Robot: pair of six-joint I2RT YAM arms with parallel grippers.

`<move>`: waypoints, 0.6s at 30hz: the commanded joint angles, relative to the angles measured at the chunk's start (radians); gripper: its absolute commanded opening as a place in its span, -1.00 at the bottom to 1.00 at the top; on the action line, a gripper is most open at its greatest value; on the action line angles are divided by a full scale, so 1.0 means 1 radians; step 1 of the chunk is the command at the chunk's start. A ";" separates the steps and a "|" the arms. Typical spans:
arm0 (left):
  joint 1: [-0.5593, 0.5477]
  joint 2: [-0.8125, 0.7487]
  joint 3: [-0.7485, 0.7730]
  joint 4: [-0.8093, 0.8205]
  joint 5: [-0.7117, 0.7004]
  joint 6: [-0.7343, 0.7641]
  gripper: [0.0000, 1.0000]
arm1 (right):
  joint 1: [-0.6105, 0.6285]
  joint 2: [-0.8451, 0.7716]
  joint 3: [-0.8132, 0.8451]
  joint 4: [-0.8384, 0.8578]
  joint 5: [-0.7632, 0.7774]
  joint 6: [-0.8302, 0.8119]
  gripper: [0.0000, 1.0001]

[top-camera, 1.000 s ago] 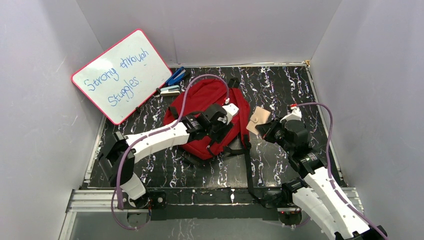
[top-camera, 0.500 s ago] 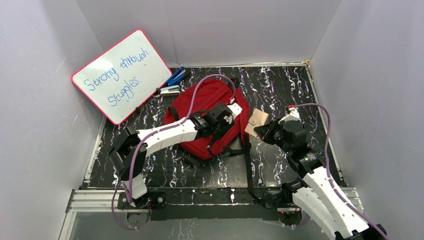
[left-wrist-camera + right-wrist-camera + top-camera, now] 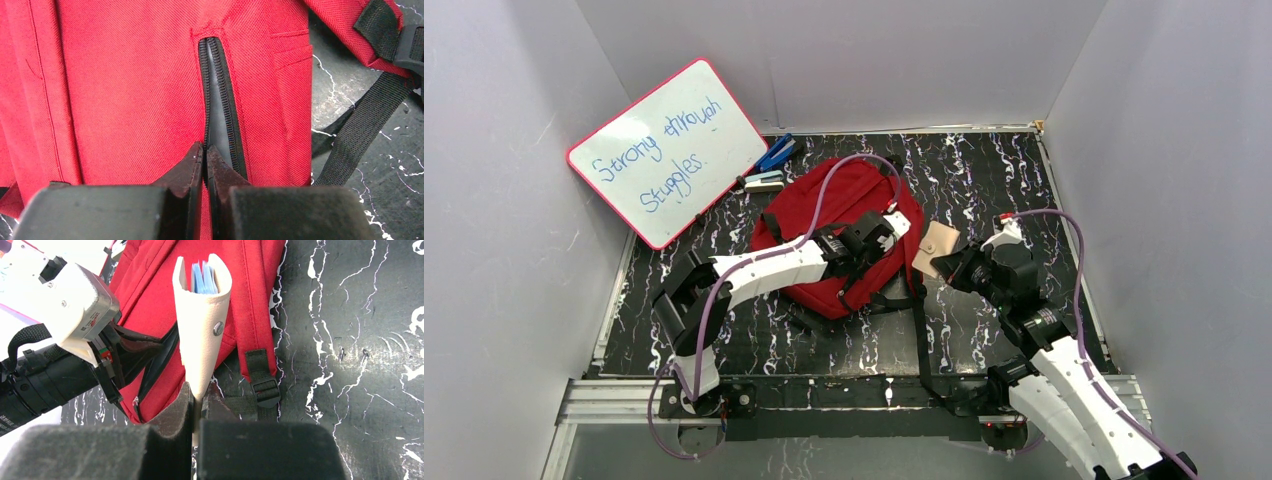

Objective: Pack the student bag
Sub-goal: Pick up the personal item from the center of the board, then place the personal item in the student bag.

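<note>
The student bag (image 3: 839, 195) lies flat in the middle of the table, dark red with black straps. Its pocket zipper (image 3: 220, 100) gapes as a narrow slit with a dark inside. My left gripper (image 3: 205, 150) is shut on the left edge of that slit; from above the left gripper (image 3: 874, 255) sits on the bag's right half. My right gripper (image 3: 197, 402) is shut on the lower end of a beige wallet (image 3: 202, 315) with blue cards showing at its top. The wallet (image 3: 936, 248) hangs upright just right of the bag (image 3: 150, 305).
A pink-framed whiteboard (image 3: 667, 150) leans against the left wall. A blue stapler and a small pale stapler lie behind the bag. A long black strap (image 3: 921, 330) trails toward the near edge. Grey walls close in on three sides.
My left gripper stayed over the bag's right half and is now closed on the zipper edge. The right gripper drifted slightly left toward the bag with the wallet in it.
</note>
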 commanded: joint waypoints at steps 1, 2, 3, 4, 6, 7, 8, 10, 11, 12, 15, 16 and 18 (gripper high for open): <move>0.004 -0.034 0.023 0.007 -0.063 -0.006 -1.00 | -0.001 0.010 0.029 0.048 -0.046 0.012 -1.00; 0.004 -0.043 0.020 0.012 -0.070 -0.006 -1.00 | 0.000 0.023 0.038 0.045 -0.062 0.027 -1.00; 0.004 -0.051 0.020 0.015 -0.075 -0.005 -1.00 | 0.000 0.038 0.045 0.047 -0.086 0.041 -1.00; 0.004 -0.060 0.018 0.018 -0.082 -0.004 -1.00 | -0.002 0.053 0.053 0.047 -0.110 0.062 -1.00; 0.010 -0.076 0.019 0.022 -0.082 0.000 -1.00 | 0.000 0.081 0.050 0.071 -0.153 0.117 -1.00; 0.014 -0.086 0.019 0.023 -0.078 0.001 -1.00 | -0.001 0.089 0.043 0.090 -0.173 0.146 -1.00; 0.017 -0.093 0.020 0.023 -0.074 0.002 -1.00 | 0.001 0.092 0.032 0.115 -0.191 0.177 -1.00; 0.024 -0.105 0.022 0.023 -0.068 0.008 -1.00 | 0.000 0.099 0.010 0.159 -0.216 0.243 -1.00; 0.027 -0.111 0.024 0.023 -0.064 0.008 -1.00 | 0.000 0.102 0.000 0.169 -0.222 0.274 -1.00; 0.029 -0.115 0.024 0.023 -0.064 0.009 -1.00 | 0.000 0.111 -0.006 0.173 -0.232 0.301 -1.00; 0.032 -0.126 0.024 0.023 -0.063 0.011 -1.00 | 0.000 0.144 -0.028 0.204 -0.288 0.368 -1.00; 0.033 -0.131 0.023 0.024 -0.063 0.010 -1.00 | 0.001 0.157 -0.041 0.233 -0.315 0.384 -1.00; 0.033 -0.138 0.021 0.029 -0.062 0.009 -1.00 | 0.002 0.195 -0.060 0.301 -0.364 0.408 -1.00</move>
